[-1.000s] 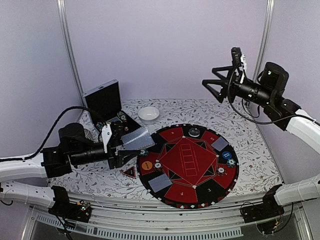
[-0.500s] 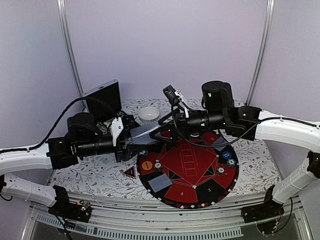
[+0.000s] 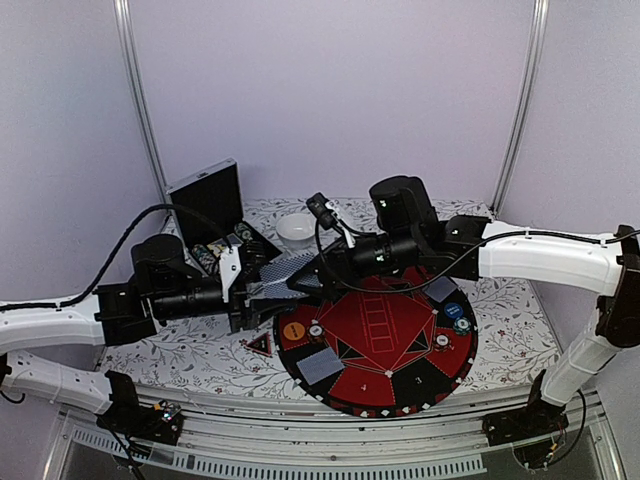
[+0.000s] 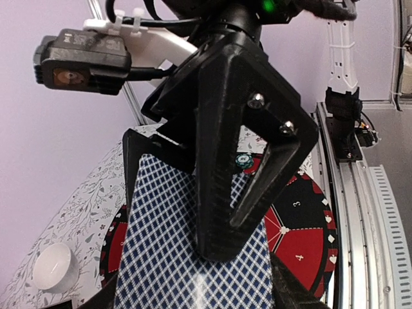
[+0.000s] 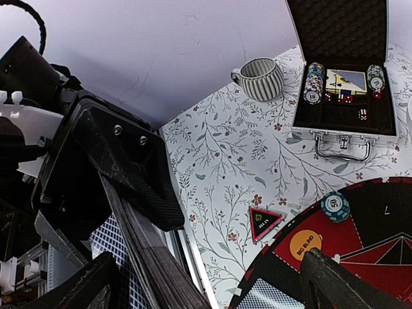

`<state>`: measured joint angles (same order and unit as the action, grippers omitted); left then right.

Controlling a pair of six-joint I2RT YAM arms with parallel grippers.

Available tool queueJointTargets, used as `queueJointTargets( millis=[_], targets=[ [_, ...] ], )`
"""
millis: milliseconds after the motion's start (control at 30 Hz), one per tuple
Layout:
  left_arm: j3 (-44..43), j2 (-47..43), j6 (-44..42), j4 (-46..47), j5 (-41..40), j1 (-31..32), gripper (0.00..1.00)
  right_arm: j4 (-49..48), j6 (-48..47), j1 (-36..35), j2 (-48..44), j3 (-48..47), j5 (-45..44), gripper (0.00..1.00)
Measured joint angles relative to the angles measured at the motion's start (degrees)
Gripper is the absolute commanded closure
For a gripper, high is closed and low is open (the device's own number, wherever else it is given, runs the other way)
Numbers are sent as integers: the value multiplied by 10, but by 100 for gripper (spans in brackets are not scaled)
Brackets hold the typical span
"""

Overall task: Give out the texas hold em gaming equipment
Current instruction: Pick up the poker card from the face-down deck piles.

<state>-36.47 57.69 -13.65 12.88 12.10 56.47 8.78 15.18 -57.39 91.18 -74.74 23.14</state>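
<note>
**Deck gripped by left pincer, right pincer spread around its free end**

1. Left pincer point(image 3: 255, 292): clenched on one deck of cards point(image 4: 187, 251). The checked grey-blue backs face up. The deck is in the air over the left far rim of the mat point(image 3: 385, 315).
2. Right pincer point(image 3: 297, 283): released. Its own camera shows the fingers point(image 5: 335, 283) set wide apart. In the left wrist view one finger lies over the deck's free end and the other sits below it. Whether either finger touches the cards cannot be told.
3. On the mat, counted:
   - Two loose cards, face down: one toward the near left point(image 3: 320, 365), one toward the far right point(image 3: 440, 288).
   - One orange button point(image 3: 293, 330) at the left rim.
   - One blue button point(image 3: 453, 311) at the right rim.
   - Four single chips. Three show in the overhead view point(image 3: 316, 329) point(image 3: 441, 341) point(image 3: 462, 325). The fourth point(image 5: 335, 206) shows in the right wrist view, just beside the orange button on the case side.
4. Off the mat: one red-and-black triangle marker point(image 5: 265, 221) lies on the table point(image 3: 510, 300), near the mat's left rim.
5. Far left corner of the table: one open case point(image 5: 341, 132). It holds two chip stacks point(image 5: 313, 82) point(image 5: 374, 76) and several small red dice. A printed card or box lies between the stacks; which it is cannot be told.
6. One striped mug point(image 5: 261, 78) stands beside the case.
7. One white bowl point(image 3: 295, 228) stands near the middle of the table's far edge.
</note>
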Motion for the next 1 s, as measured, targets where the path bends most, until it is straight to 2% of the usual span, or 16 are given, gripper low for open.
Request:
queueJointTargets(
  millis=[233, 467, 567, 733, 1000],
  targets=[
    [12, -9, -1, -2, 7, 0, 45, 16, 5, -1, -1, -4, -34, 2],
    [14, -15, -3, -1, 8, 0, 45, 36, 8, -2, -20, -4, -53, 14],
    [14, -15, -3, -1, 7, 0, 45, 40, 6, -2, -21, -4, -47, 26],
    [15, -15, -3, -1, 7, 1, 45, 59, 2, -2, -21, -20, -22, 54],
    [15, -14, -3, -4, 0, 1, 45, 86, -14, -3, -21, -35, -16, 80]
  ],
)
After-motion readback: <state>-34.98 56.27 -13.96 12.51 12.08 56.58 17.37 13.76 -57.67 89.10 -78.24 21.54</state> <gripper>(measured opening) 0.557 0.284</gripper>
